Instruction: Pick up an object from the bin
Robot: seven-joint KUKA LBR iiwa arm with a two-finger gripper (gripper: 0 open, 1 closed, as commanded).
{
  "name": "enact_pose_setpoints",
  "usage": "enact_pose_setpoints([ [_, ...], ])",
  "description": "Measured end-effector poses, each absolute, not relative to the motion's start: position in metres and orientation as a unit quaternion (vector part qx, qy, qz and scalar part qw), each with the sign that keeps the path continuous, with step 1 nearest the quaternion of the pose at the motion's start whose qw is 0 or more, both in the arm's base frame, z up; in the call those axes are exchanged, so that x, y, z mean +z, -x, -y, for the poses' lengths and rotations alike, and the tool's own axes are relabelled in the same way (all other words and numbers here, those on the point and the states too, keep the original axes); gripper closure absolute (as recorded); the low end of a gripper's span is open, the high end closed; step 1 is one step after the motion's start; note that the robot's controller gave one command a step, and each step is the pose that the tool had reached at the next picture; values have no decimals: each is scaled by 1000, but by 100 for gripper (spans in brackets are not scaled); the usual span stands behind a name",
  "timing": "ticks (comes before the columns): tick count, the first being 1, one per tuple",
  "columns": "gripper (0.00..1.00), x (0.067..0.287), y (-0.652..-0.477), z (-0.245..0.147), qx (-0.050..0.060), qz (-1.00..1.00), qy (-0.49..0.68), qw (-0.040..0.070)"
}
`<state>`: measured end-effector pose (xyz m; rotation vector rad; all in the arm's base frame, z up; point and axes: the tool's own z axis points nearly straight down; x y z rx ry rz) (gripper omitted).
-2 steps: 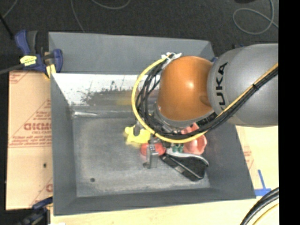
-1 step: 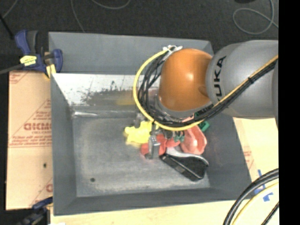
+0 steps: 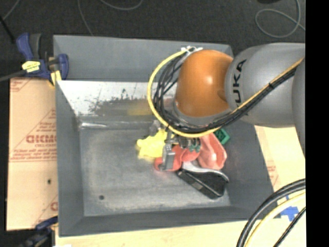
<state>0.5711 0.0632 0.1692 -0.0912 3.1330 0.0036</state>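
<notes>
Gripper [image 3: 167, 159], a grey metal piece at the end of the arm [image 3: 267, 86], sits low near the middle of the bin. It is mostly covered from above by the arm's round orange cover [image 3: 201, 84] and a loop of yellow and black cables [image 3: 154, 94]. Whether it is spread or pressed together cannot be told, because the cover and cables hide most of it.

Its tip meets a small cluster of things. Touching it on the side toward the arm is a red piece [image 3: 179, 161], lying low on the bin floor; whether the gripper pinches this piece cannot be told. Just beside the gripper on the opposite side, away from the arm, lies a pale yellow lump [image 3: 148, 147] with an uneven outline.

Past the red piece, further toward the arm, is a larger pink-red thing [image 3: 212, 153], rounded and partly tucked under the arm. Below the gripper in the view lies a black thing [image 3: 206, 182], long and rounded, touching the pink-red thing. A small green piece [image 3: 222, 135] peeks out from under the arm, above the pink-red thing and apart from the gripper.

All of this rests on the floor of a grey metal bin [image 3: 113, 189] with sloping walls.
</notes>
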Motion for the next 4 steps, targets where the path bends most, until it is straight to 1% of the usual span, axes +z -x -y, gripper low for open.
enact_pose_setpoints([
  [1,0,158,-583,-44,1,-1000,-23,5],
  [2,0,146,-587,-33,0,-999,54,4],
  [3,0,104,-596,-29,2,-1000,-24,9],
  [4,100,88,-587,-36,1,-999,-35,6],
])
